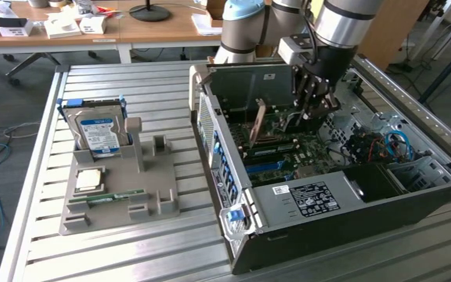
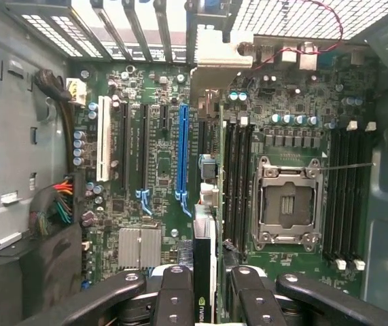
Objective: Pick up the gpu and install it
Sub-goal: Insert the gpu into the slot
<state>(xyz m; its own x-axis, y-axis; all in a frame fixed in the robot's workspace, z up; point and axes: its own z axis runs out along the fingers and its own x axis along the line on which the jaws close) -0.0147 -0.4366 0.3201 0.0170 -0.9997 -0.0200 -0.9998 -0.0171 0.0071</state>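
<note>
Inside the open case [image 1: 382, 202], the gpu [image 2: 204, 255] is clamped edge-on by the gripper [image 2: 206, 275] above the motherboard [image 2: 161, 159]. Its edge should be held parallel to the blue slot [image 2: 183, 156] and level.

The gpu [image 2: 204, 272] shows a small Nvidia logo [image 2: 201, 314] on its dark edge. The hard drive [image 1: 91, 116] has a blue label [image 1: 100, 138] and the computer case [image 1: 382, 217] a white sticker [image 1: 313, 198], both with print too tiny to read.
</note>
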